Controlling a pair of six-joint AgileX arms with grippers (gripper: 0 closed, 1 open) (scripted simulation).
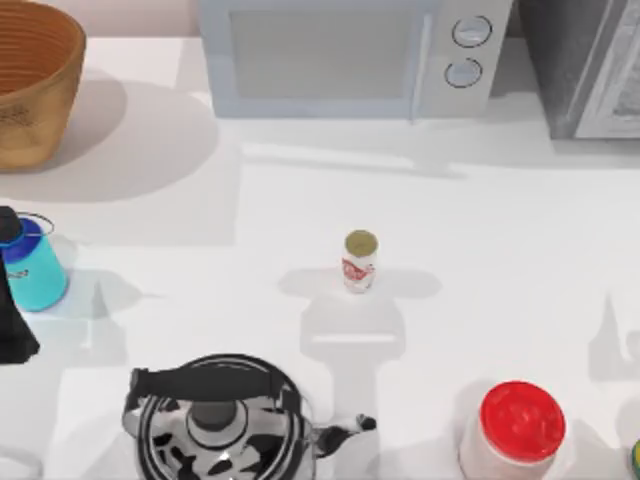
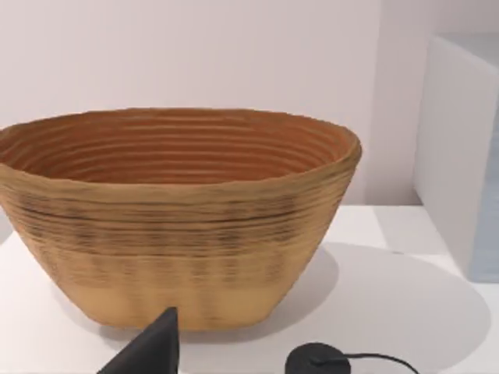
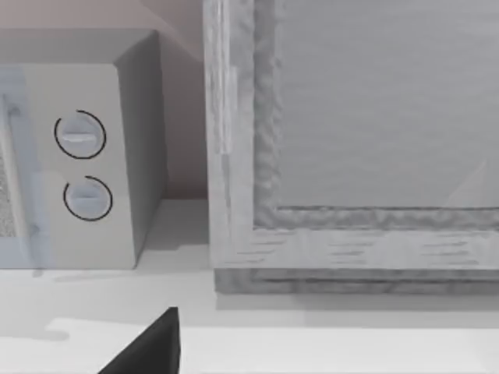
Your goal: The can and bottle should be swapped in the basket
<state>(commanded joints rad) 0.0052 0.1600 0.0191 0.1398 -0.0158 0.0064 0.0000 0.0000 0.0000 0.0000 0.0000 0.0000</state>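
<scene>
Can [image 1: 359, 261]'s red label has writing too small to read; it stands mid-table. Teal bottle [image 1: 32, 266] sits far left beside my left gripper [image 1: 12, 330]. Basket [image 1: 35, 80] far-left corner, nothing visible inside.

1. A white table [image 1: 520, 250] carries soft grey shadows.
2. At its far edge stands a pale microwave [image 1: 350, 55] with two round dials.
3. Right of it sits a grey framed appliance [image 1: 590, 65], possibly an oven.
4. Behind runs a plain pale wall [image 2: 195, 54].
</scene>
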